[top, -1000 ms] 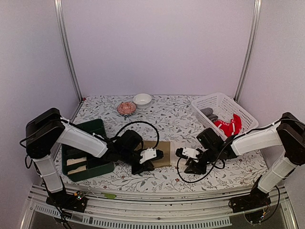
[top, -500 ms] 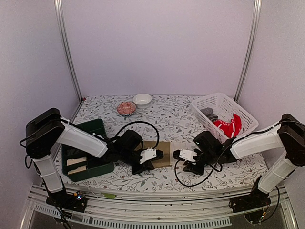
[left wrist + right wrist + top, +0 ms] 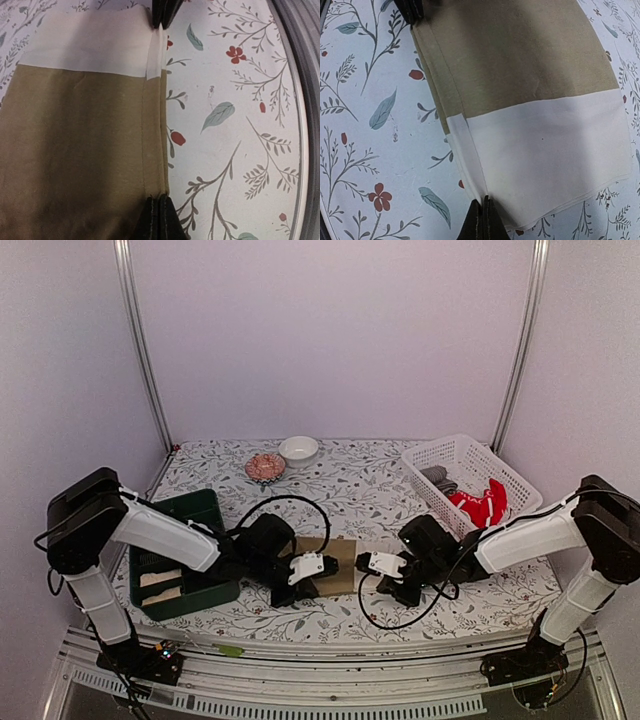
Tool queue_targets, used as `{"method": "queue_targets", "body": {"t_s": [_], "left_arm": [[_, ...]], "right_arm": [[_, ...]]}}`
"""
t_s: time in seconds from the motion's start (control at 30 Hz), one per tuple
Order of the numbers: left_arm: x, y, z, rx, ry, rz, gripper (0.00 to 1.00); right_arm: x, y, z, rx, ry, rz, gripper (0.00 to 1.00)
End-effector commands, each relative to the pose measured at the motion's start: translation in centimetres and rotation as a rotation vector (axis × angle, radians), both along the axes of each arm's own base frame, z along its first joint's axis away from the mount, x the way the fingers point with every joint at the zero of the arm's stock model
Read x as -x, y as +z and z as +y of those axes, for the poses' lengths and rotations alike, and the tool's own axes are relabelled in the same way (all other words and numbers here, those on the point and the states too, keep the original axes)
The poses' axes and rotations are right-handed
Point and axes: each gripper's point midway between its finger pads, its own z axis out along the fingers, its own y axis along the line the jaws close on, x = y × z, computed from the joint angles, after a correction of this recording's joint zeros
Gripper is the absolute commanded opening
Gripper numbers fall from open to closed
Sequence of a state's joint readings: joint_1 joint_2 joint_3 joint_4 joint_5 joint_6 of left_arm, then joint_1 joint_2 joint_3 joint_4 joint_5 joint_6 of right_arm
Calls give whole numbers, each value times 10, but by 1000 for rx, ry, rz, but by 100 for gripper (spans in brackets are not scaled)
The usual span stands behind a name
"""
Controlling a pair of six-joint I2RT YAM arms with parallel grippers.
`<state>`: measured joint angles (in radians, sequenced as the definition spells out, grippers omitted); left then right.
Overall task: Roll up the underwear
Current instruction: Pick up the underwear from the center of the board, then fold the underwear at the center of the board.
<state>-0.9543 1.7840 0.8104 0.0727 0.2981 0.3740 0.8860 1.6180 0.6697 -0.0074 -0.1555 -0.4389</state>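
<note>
A khaki-tan underwear (image 3: 335, 552) with a cream waistband lies flat on the flowered table between my two arms. Both wrist views show it close up (image 3: 80, 140) (image 3: 520, 65). My left gripper (image 3: 161, 201) (image 3: 303, 587) is shut on the stitched near edge at the khaki end. My right gripper (image 3: 483, 202) (image 3: 363, 571) is shut on the same edge at the cream band. Each wrist view shows the other gripper's black fingers at the far end of that edge (image 3: 162, 12) (image 3: 412, 10). A red underwear (image 3: 480, 505) and a grey one (image 3: 437, 477) lie in the white basket.
The white basket (image 3: 470, 452) stands at the back right. A green bin (image 3: 200, 508) at the left holds cream cloth rolls (image 3: 160, 580). A white bowl (image 3: 299, 448) and a small dish of pink bits (image 3: 266, 466) sit near the back wall.
My right gripper has moved left to the underwear's cream end and shut on its edge. My left gripper has closed the rest of the way on the khaki end.
</note>
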Motion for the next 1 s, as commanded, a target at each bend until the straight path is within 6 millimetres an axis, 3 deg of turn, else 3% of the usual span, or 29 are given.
{"method": "queue_targets", "body": {"t_s": [0.0,0.13,0.47,0.67,0.97], "left_arm": [[14,2,10,-21,-20,16,0],[16,12,10,-5,-28,9,0],[6,36,1,18,-39,7,0],[-17,51,-3,26,-23,-15,0],[-63,59,-9,27,15,-50,0]], "right_arm": [[30,-12,-16,66,-15,122,0],[28,6,-9,38,-7,108,0],[14,27,-1,7,-23,83,0],[-8,43,-3,-34,-75,73,0],[-38,50,-4,-43,-115,52,0]]}}
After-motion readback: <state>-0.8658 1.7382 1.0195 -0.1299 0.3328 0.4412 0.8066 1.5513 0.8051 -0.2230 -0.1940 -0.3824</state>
